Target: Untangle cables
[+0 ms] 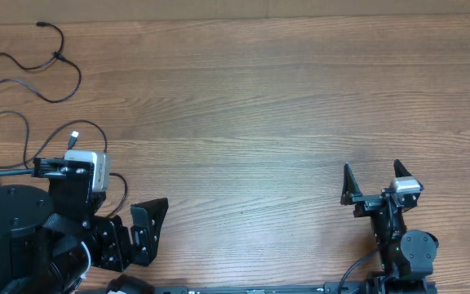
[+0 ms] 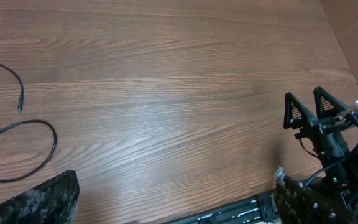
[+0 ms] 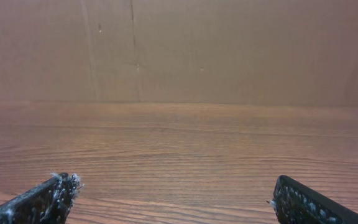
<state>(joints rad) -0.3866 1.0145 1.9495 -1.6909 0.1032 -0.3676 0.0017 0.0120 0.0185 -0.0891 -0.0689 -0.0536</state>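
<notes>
Two thin black cables lie apart at the table's far left. One cable (image 1: 70, 69) forms a loose loop near the back corner. The other cable (image 1: 25, 131) curves beside my left arm and ends in a silvery plug (image 1: 73, 136). In the left wrist view parts of a cable (image 2: 50, 147) show at the left edge. My left gripper (image 1: 145, 243) (image 2: 174, 182) is open over bare wood, right of the cables. The right gripper (image 1: 372, 176) (image 3: 174, 184) (image 2: 306, 107) stands open far to the right, nothing between its fingers.
The wooden table (image 1: 251, 114) stretches between the arms. A brown cardboard wall (image 3: 229, 50) stands behind it. The left arm's round black wrist is raised at the front left, and a black rail (image 2: 241, 208) runs along the front edge.
</notes>
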